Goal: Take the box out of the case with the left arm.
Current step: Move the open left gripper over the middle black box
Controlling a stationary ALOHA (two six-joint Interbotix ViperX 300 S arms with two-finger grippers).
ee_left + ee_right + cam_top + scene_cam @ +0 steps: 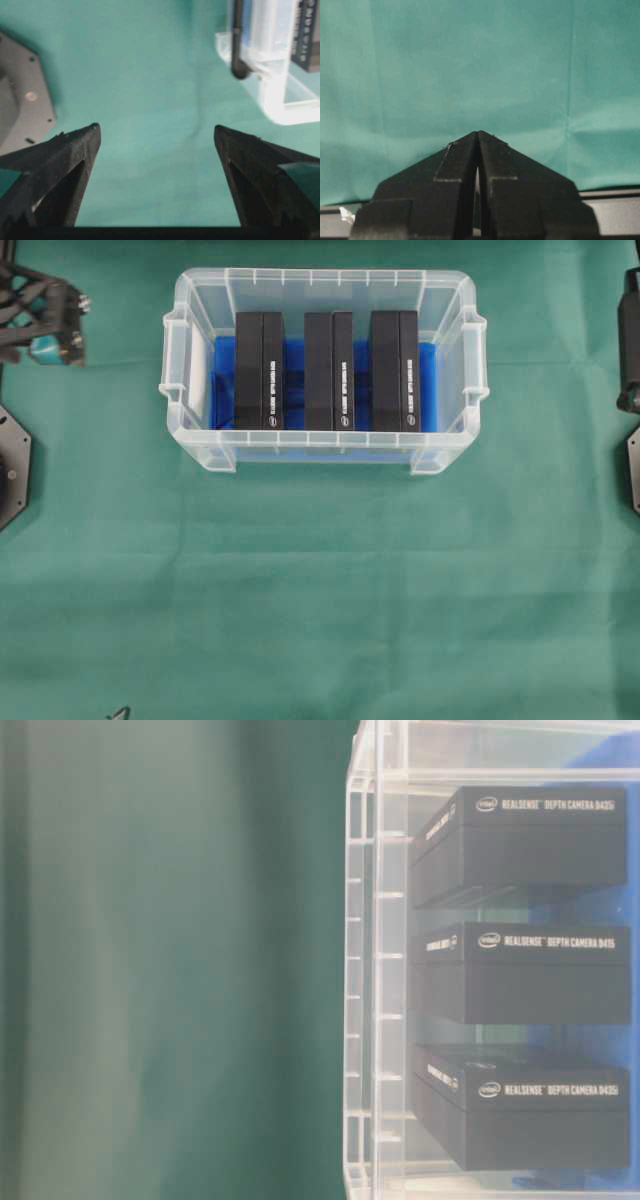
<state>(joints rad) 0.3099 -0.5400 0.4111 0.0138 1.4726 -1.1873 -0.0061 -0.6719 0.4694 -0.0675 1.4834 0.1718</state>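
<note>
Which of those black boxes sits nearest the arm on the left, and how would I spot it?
Find the clear plastic case with the blue sheet in its bottom, on the green cloth. Three black boxes stand side by side in it. The left box is the one nearest the left gripper; only it has a neighbour on just its right side and the case's left wall beside it.

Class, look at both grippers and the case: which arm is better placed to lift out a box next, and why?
Left. The left gripper is open, with the case corner in its wrist view, and sits nearer the case overhead. The right gripper is shut over bare cloth. All three boxes are still inside.
</note>
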